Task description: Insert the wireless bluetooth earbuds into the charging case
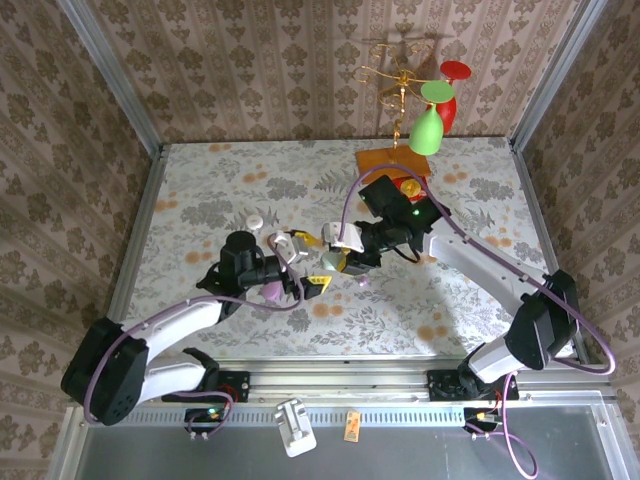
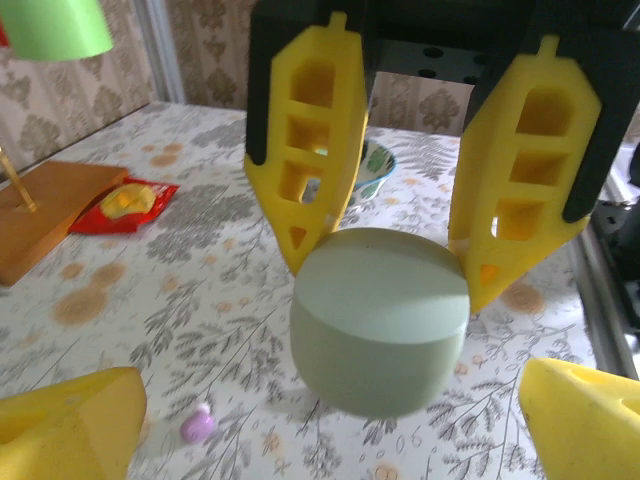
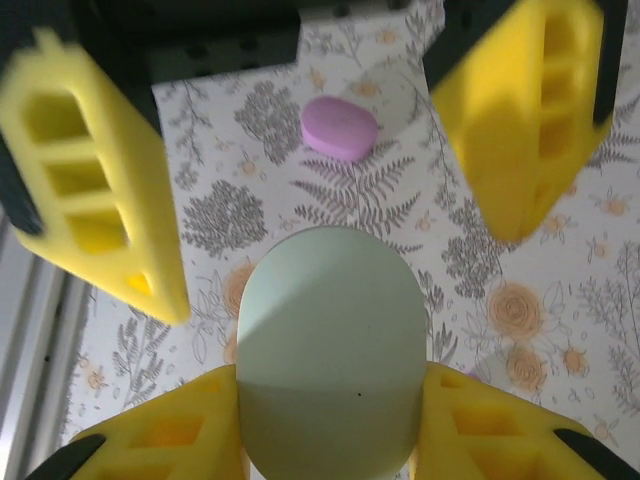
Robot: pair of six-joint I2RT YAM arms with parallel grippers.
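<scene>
The right claw (image 3: 330, 410) is clamped on the closed mint charging case (image 2: 380, 330) and holds it above the surface (image 2: 170, 260). This is probably so the left claw (image 2: 330, 400), spread wide and facing it, can open the lid. A lilac earbud (image 2: 197, 424) lies on the surface beneath.

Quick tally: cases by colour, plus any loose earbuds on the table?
mint case: 1
lilac case: 1
white case: 1
loose earbud: 1
Total: 4
</scene>
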